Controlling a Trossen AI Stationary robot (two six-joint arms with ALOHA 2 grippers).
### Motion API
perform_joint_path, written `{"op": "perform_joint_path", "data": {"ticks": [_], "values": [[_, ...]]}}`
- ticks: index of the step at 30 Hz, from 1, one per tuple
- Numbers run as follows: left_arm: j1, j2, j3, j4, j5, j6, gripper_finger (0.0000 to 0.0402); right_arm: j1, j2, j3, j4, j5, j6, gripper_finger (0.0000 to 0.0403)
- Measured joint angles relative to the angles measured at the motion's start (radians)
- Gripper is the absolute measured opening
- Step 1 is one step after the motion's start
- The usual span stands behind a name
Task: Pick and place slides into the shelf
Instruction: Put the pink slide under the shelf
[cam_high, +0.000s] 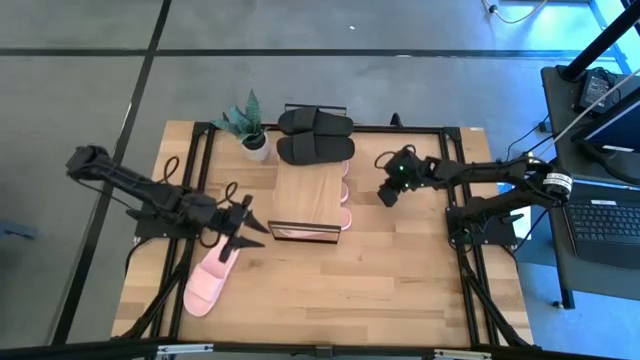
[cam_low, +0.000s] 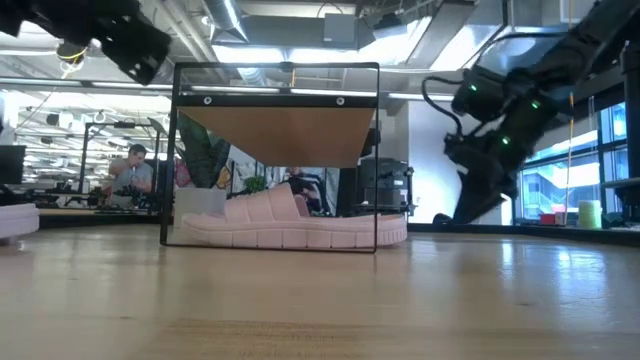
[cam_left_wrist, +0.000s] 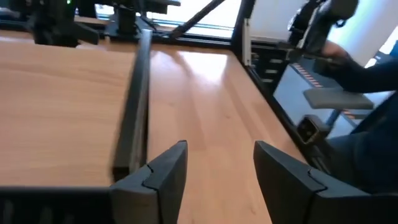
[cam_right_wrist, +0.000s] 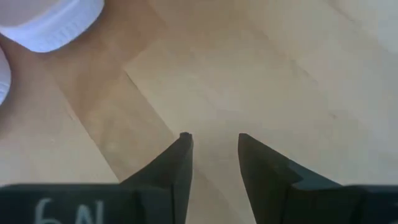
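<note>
The shelf (cam_high: 308, 200) stands mid-table on its thin black frame. A pair of black slides (cam_high: 315, 135) lies on the far end of its wood top. Pink slides (cam_high: 345, 207) lie on the table under the top board, also seen in the low view (cam_low: 290, 225). One more pink slide (cam_high: 210, 282) lies on the table at the near left. My left gripper (cam_high: 255, 232) hangs open and empty just left of the shelf's near corner, above that slide's far end; its wrist view (cam_left_wrist: 217, 168) shows nothing between the fingers. My right gripper (cam_high: 386, 194) is open and empty right of the shelf, over bare table (cam_right_wrist: 214, 140).
A small potted plant (cam_high: 250, 128) stands at the far left of the shelf. A black frame (cam_high: 470, 200) runs round the tabletop. Bare wood lies along the near edge (cam_high: 340, 300). A desk with a laptop (cam_high: 600, 215) stands off the table's right side.
</note>
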Motion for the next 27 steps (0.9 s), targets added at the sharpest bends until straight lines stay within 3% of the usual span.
{"op": "perform_joint_path", "data": {"ticks": [7, 16, 19, 21, 24, 27], "values": [[-0.132, 0.015, 0.0, -0.035, -0.08, -0.156, 0.0176, -0.002, 0.0, -0.063, 0.118, -0.001, 0.008, 0.013], [-0.27, 0.115, 0.084, -0.153, -0.076, -0.789, 0.0176, -0.003, 0.0, -0.044, 0.127, -0.004, 0.01, 0.013], [-0.299, 0.146, 0.145, -0.225, -0.012, -0.987, 0.0176, -0.003, 0.0, -0.044, 0.127, -0.004, 0.01, 0.013], [-0.31, 0.154, 0.18, -0.27, 0.091, -1.074, 0.0176, -0.003, 0.0, -0.043, 0.127, -0.004, 0.01, 0.013], [-0.322, 0.154, 0.202, -0.281, 0.23, -1.145, 0.0176, -0.003, 0.0, -0.043, 0.128, -0.008, 0.01, 0.013], [-0.347, 0.157, 0.205, -0.274, 0.239, -1.136, 0.0176, -0.003, 0.0, -0.043, 0.135, -0.008, 0.01, 0.013]]}}
